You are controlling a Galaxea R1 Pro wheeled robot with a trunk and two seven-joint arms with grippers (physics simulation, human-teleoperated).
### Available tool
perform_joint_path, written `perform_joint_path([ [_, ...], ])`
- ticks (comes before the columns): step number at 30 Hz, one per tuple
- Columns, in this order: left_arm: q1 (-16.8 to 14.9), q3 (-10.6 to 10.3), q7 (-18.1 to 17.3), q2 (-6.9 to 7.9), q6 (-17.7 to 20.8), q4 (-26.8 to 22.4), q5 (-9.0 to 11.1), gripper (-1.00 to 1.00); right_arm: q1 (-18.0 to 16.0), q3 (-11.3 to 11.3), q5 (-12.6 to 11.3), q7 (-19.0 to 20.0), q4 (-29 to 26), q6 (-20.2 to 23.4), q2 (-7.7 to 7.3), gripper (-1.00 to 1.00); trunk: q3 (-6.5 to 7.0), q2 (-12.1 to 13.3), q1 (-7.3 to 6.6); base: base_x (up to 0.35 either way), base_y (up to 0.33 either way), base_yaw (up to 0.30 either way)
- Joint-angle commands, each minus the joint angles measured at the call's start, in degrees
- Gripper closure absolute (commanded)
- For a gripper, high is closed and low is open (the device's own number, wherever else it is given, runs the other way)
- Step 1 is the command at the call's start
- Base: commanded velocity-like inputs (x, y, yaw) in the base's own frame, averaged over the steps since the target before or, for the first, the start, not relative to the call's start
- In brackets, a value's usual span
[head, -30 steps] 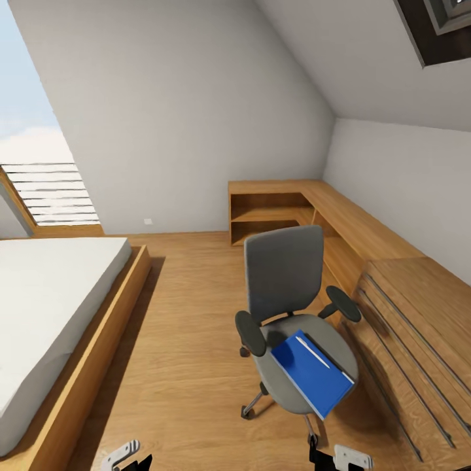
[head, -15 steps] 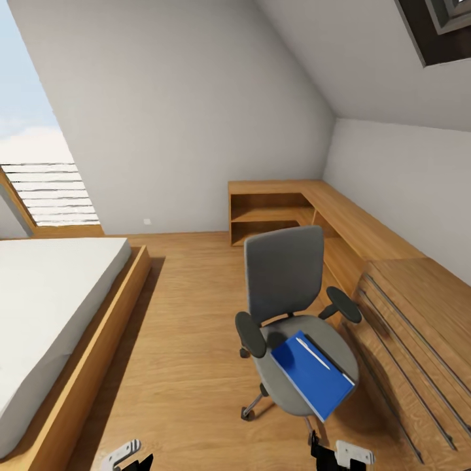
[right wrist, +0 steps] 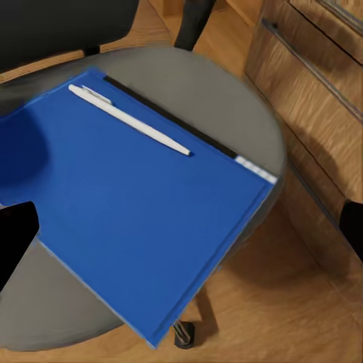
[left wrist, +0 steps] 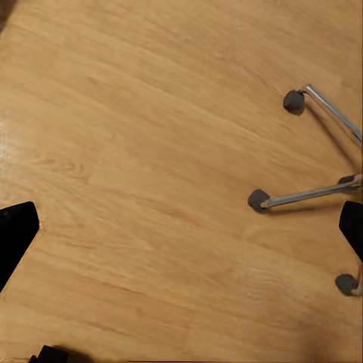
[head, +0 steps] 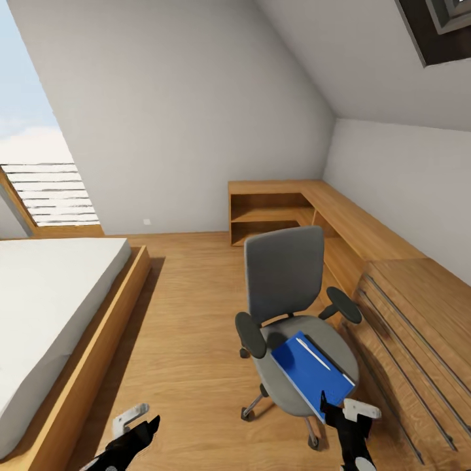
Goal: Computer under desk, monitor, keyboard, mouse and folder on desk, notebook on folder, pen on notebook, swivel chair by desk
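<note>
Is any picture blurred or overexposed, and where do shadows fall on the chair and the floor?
Head view: sharp, wide-angle stretch at the edges; the window is bright but not washed out; soft shadow beside the bed. Right wrist view: sharp; a rounded shadow darkens one corner of the blue folder, and the pen casts a thin one. Left wrist view: even light, faint shadows under the chair legs.

Pale grey walls [head: 183, 118] rise into a sloped ceiling [head: 353, 59], with a dark-framed skylight [head: 435, 26] up in the corner. Light wood floor [head: 190, 327] runs across the room. A low wood-framed bed [head: 59, 314] with a white mattress sits along one side, below a bright window with a horizontal-bar railing across its lower part. In the far corner, a low open wood shelf unit [head: 268, 212]; beside it, a light wood dresser [head: 418, 327] with long bar handles.
</note>
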Motion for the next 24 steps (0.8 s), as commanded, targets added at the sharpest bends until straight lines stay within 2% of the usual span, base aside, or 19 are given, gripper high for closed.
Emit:
perform_joint_path([
  [1,-0.1,-0.2,2.5,0.04,1.6,-1.6,0.4,-1.0,-0.6,0.1,-0.5,0.1,-0.9,1.6,-0.21,-1.0,-0.07,-0.1,0.01,0.0,0.0,0.0],
  [2,-0.1,-0.2,4.5,0.0,3.2,-3.0,0.4,-1.0,-1.3,0.1,-0.4,0.1,-1.9,3.6,-0.43,-1.0,-0.07,-0.1,0.01,0.0,0.0,0.0],
  [3,-0.4,-0.2,8.1,-0.05,6.7,-5.5,0.5,-1.0,-2.8,0.1,-0.3,0.2,-3.7,7.9,-0.95,-1.0,-0.07,-0.1,0.01,0.0,0.0,0.0],
  [4,-2.4,-0.1,13.4,-0.08,13.3,-9.6,0.7,-1.0,-6.6,0.1,-0.2,0.4,-6.3,18.4,-1.97,-1.0,-0.07,-0.1,0.01,0.0,0.0,0.0],
  [5,-4.0,-0.1,15.0,-0.08,15.6,-10.8,0.8,-1.0,-8.9,0.1,-0.2,0.6,-7.1,24.2,-2.41,-1.0,-0.07,-0.1,0.01,0.0,0.0,0.0],
  [8,-6.5,0.0,16.4,-0.11,17.9,-11.8,1.0,-1.0,-12.6,0.1,-0.2,0.8,-7.4,32.9,-3.02,-1.0,-0.07,-0.1,0.01,0.0,0.0,0.0],
  [9,-7.9,0.0,16.8,-0.15,18.8,-12.6,1.1,-1.0,-15.0,0.2,-0.2,1.1,-7.5,38.5,-3.38,-1.0,-0.07,-0.1,0.01,0.0,0.0,0.0],
  [10,-9.1,-0.1,17.2,-0.22,19.5,-14.9,1.3,-1.0,-17.7,0.4,-0.1,1.5,-8.0,46.0,-3.79,-1.0,-0.07,-0.1,0.01,0.0,0.0,0.0],
  [11,-9.6,-0.4,17.3,-0.27,19.8,-16.4,1.4,-1.0,-18.8,0.5,0.0,1.8,-8.4,50.2,-4.16,-1.0,-0.07,-0.1,0.01,0.0,0.0,0.0],
  [13,-9.9,-0.8,17.4,-0.33,20.0,-17.4,1.4,-1.0,-19.5,0.5,0.1,2.2,-8.6,53.6,-4.65,-1.0,-0.07,-0.1,0.01,0.0,0.0,0.0],
  [14,-10.2,-1.5,17.5,-0.37,20.2,-18.2,1.4,-1.0,-20.1,0.6,0.1,3.1,-8.9,56.8,-5.2,-1.0,-0.07,-0.1,0.01,0.0,0.0,0.0],
  [15,-10.3,-2.0,17.6,-0.44,20.1,-18.6,1.5,-1.0,-20.4,1.8,0.2,4.2,-9.1,58.9,-5.53,-1.0,-0.07,-0.1,0.01,0.0,0.0,0.0],
  [19,-10.4,-2.5,17.7,-0.53,19.8,-15.7,1.2,-1.0,-20.6,6.0,0.3,5.0,-9.1,60.0,-5.85,-1.0,-0.07,-0.1,0.01,0.075,0.0,0.0],
  [24,-10.5,-2.6,17.6,-0.54,19.8,-14.8,1.0,-1.0,-20.6,6.9,0.3,5.1,-9.0,60.2,-5.83,-1.0,-0.07,-0.1,0.01,0.276,0.0,0.005],
])
